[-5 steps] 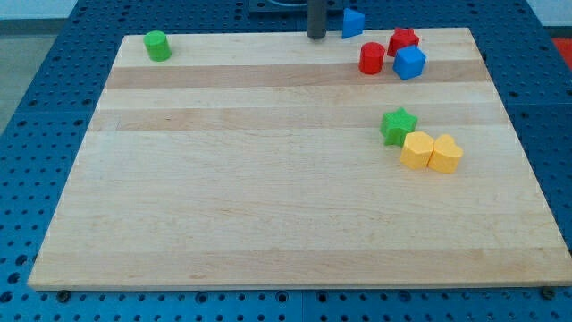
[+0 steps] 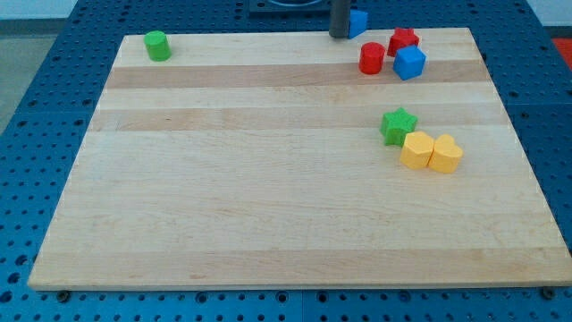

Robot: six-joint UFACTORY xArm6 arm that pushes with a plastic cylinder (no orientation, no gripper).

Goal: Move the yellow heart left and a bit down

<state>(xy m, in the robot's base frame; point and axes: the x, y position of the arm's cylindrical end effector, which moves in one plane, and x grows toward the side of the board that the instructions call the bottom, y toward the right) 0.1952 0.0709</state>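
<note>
desk first: wooden, blocks mostly at the view's right. yellow heart sits mid-right, touching a yellow block on its left. my tip is at the top edge, well up-left of it; no fingers here.
</note>
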